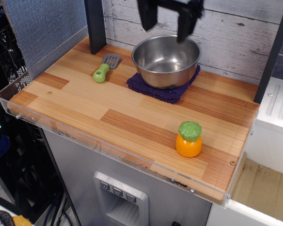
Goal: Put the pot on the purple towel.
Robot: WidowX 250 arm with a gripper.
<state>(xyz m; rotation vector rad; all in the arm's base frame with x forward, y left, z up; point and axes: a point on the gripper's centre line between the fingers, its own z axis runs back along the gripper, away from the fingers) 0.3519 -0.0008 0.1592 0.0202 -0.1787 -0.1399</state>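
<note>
The shiny steel pot (166, 61) sits upright on the dark purple towel (162, 89) at the back of the wooden table; the towel's front edge and corners stick out from under it. My gripper (166, 21) hangs above the pot's far rim, near the top of the view. It is open and empty, with its two dark fingers spread apart and clear of the pot. The gripper is motion-blurred and partly cut off by the top edge.
A green-handled grey spatula (106, 67) lies left of the pot. An orange-and-green toy (188, 139) stands near the front right. A dark post (95, 26) stands at the back left, a plank wall behind. The table's front edge (113, 153) has a clear lip.
</note>
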